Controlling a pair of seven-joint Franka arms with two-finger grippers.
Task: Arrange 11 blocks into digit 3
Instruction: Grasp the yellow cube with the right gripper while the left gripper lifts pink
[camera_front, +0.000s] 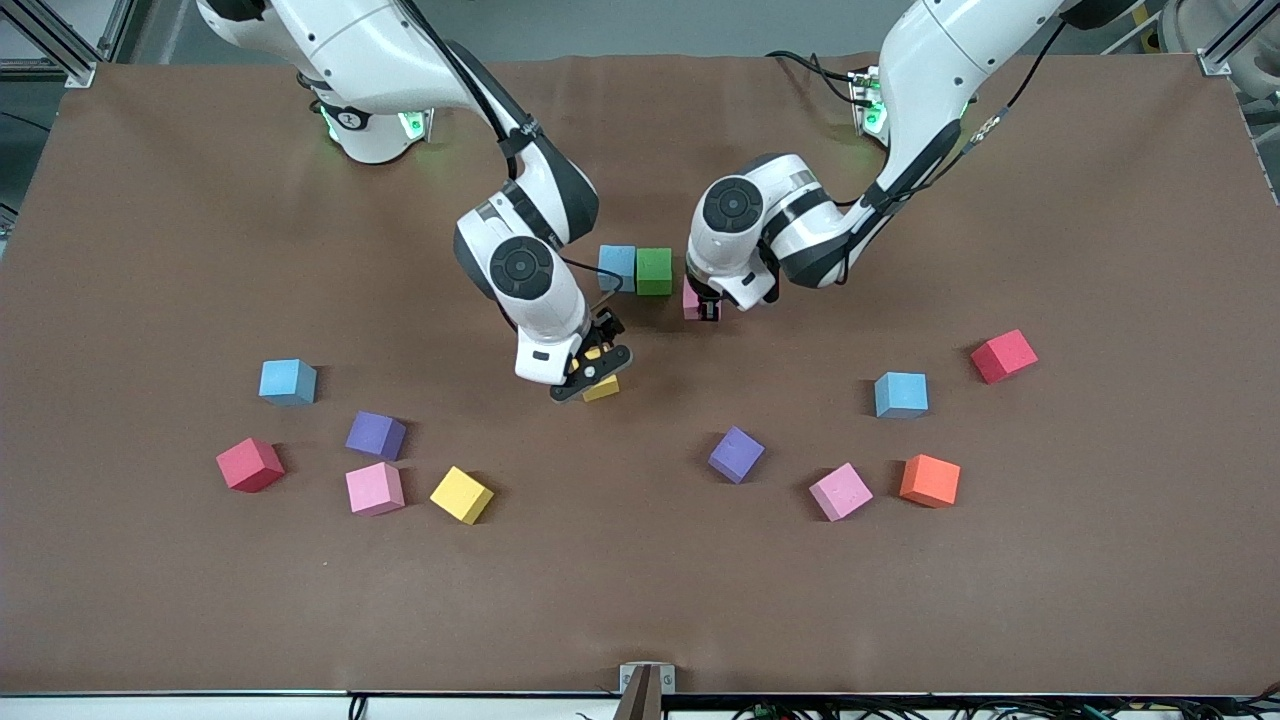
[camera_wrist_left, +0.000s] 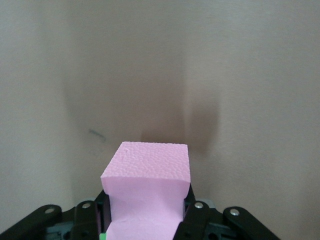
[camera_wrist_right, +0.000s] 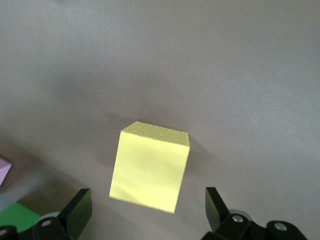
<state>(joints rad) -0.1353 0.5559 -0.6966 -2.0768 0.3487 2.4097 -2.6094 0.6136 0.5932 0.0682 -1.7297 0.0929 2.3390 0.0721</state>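
Front view: left hand (camera_front: 708, 309) hides pink block (camera_front: 690, 300).

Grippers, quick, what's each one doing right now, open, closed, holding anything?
Left gripper: shut on the pink block, beside the green block.
Right gripper: open, empty, over the yellow block.

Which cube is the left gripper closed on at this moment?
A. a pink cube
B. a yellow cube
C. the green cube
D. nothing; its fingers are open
A. The left wrist view shows the left gripper clamped on a pink cube, squeezing its sides in; the yellow cube instead sits untouched between the open fingers of the right gripper, and the green cube rests on the table beside a light blue cube.
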